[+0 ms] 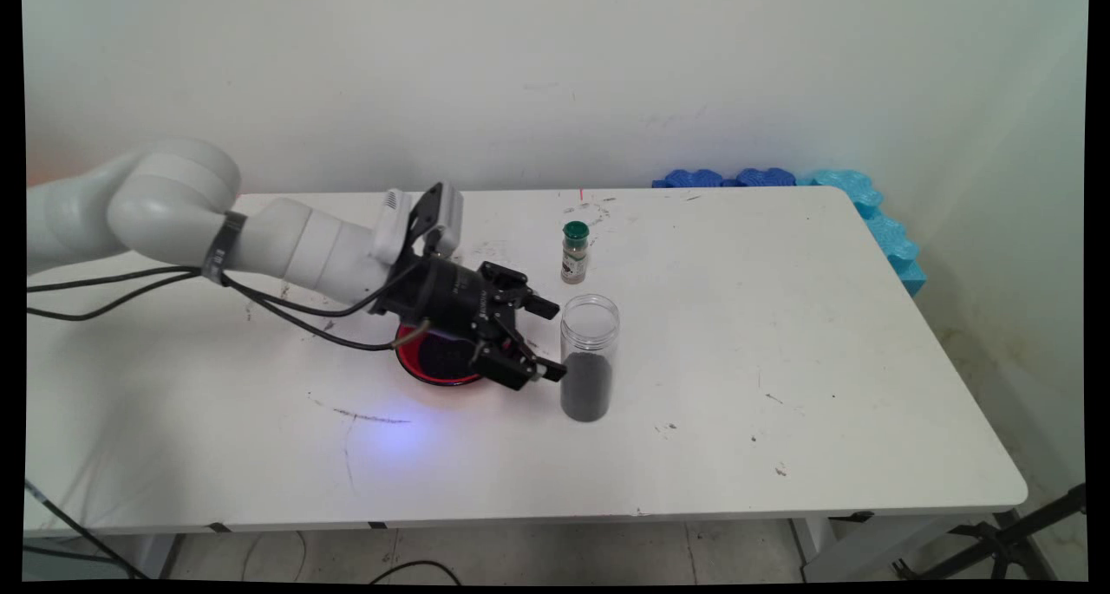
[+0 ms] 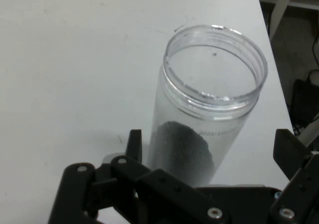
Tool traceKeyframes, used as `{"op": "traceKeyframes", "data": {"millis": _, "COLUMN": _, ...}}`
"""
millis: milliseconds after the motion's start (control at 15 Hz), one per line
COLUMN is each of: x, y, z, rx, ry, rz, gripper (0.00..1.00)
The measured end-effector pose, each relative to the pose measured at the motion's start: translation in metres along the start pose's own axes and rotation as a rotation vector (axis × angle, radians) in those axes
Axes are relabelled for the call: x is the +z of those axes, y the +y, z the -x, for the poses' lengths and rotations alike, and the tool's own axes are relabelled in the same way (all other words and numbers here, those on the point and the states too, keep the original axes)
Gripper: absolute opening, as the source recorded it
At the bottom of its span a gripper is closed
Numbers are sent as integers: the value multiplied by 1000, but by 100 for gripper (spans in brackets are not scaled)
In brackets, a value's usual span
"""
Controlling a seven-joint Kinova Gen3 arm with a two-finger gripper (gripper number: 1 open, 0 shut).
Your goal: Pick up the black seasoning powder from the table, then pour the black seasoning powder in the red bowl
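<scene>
Fingers (image 2: 133, 143) spread wide, one showing on each side of the jar in the hand view, with nothing between them touching the pads as far as I can see. From where I stand the gripper (image 1: 546, 338) sits low over the table (image 1: 780, 386), pointing toward three o'clock, and the jar (image 1: 589, 357) stands just beside its tips on that side, apart from them by a sliver. That jar is clear plastic, lidless, upright, its long axis vertical, with a dark powder or grain filling roughly its lower half; the threaded mouth is open to the ceiling. In the hand view it rises between the two fingers, leaning toward one o'clock only because the camera looks down at it from an angle. Near it, at about twelve o'clock, is a small spice bottle (image 1: 574, 252) with a green cap and a pale label; the print on it is too small to read. Under the wrist, at nine o'clock from the jar, lies a red dish (image 1: 434, 364) with a dark inside, partly hidden by the hand. Blue foam pieces (image 1: 854, 197) line the table's far right corner against the wall. On the hand itself I can make out faint white lettering.
</scene>
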Motion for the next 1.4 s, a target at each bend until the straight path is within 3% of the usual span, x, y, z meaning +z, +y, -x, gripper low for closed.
{"op": "traceKeyframes", "data": {"millis": 1067, "x": 32, "y": -7, "z": -4, "rx": 24, "ry": 24, "rz": 21, "gripper": 100}}
{"op": "traceKeyframes", "data": {"millis": 1133, "x": 33, "y": -7, "z": -4, "rx": 22, "ry": 25, "rz": 21, "gripper": 0}}
{"op": "traceKeyframes", "data": {"millis": 1400, "x": 31, "y": -6, "z": -4, "rx": 17, "ry": 25, "rz": 23, "gripper": 0}}
